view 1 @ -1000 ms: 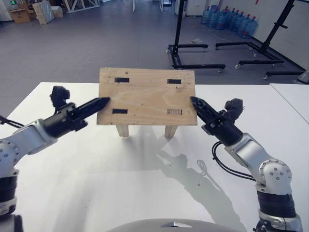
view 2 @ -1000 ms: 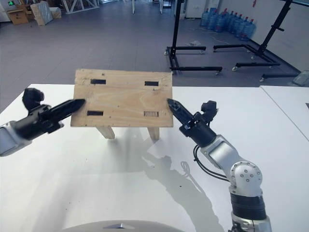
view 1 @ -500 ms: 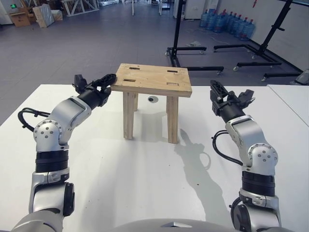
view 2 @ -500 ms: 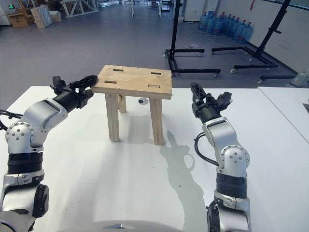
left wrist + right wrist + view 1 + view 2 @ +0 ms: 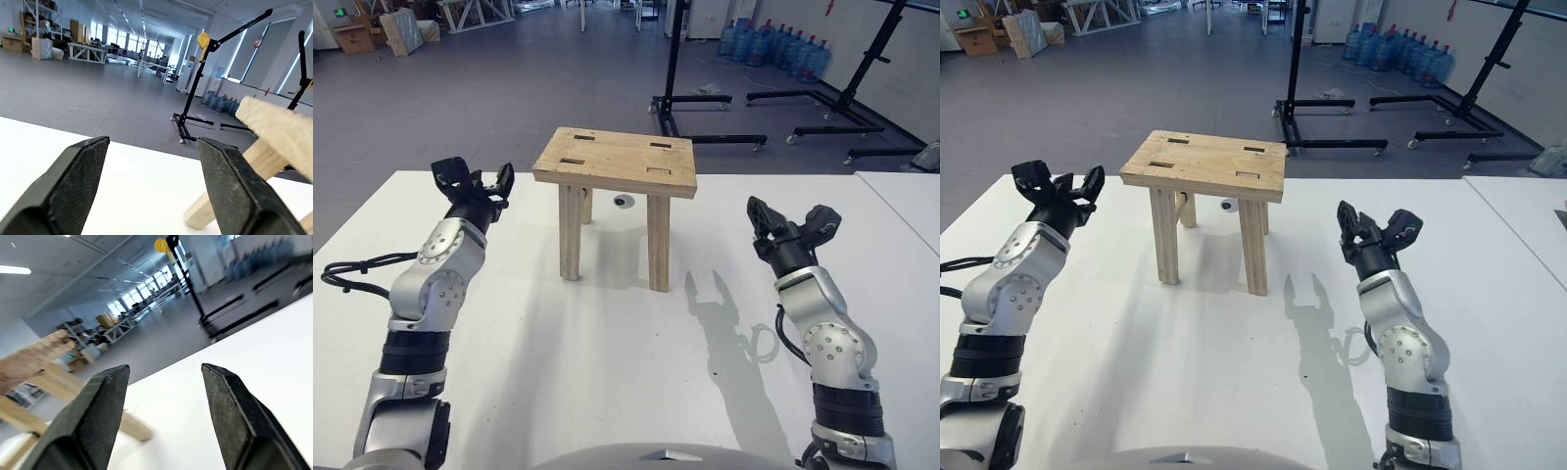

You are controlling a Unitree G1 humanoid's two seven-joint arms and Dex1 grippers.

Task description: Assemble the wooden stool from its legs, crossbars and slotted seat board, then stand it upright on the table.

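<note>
The wooden stool stands upright on its legs at the far middle of the white table; its slotted seat board faces up. My left gripper is open to the stool's left, clear of it, holding nothing. My right gripper is open to the stool's right, also apart from it. In the left wrist view the open fingers frame the floor, with the stool's seat edge and a leg off to one side. The right wrist view has the stool blurred beside the open fingers.
A small round dark-centred object lies on the table behind the stool. Black metal stands and blue water bottles are on the floor beyond the table. A second white table edge sits at the far right.
The view has hardly shifted. The stool went from tilted with its seat toward me, between both grippers, to standing on its legs. Both grippers have let go and drawn back to the sides.
</note>
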